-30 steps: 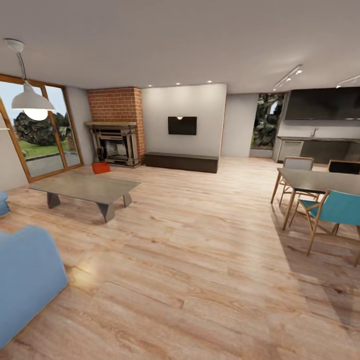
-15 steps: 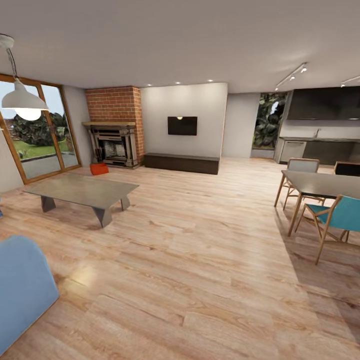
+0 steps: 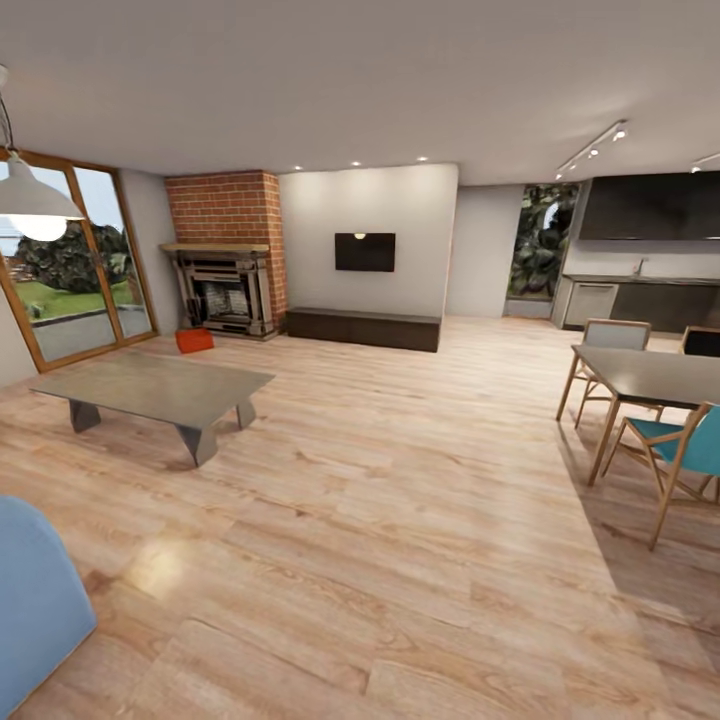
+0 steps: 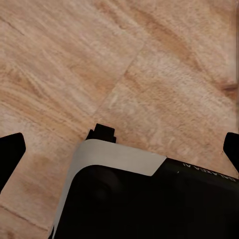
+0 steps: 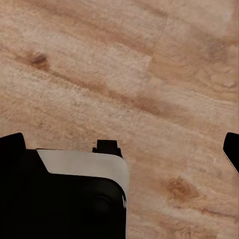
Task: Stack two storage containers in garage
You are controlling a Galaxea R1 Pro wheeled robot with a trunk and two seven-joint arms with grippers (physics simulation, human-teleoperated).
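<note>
**Approach across the living room**

One orange-red storage container [image 3: 195, 340] lay on the wood floor [image 3: 400, 520] just beside the fireplace [image 3: 226, 291]. The left claw [image 4: 119, 149] and right claw [image 5: 122, 149] hung empty, fingers apart. Next move, judged: drive toward the fireplace.

Faint, unreadable lettering on robot body [image 4: 209, 172].

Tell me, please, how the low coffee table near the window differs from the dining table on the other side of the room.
The coffee table sits low on short, dark, slanted legs, while the dining table stands tall on slim light-wood legs. The coffee table has a grey-brown top; the dining table's looks darker. Chairs, one of them teal, surround the dining table; none stand at the coffee table. Both rest on the wood plank floor.
</note>
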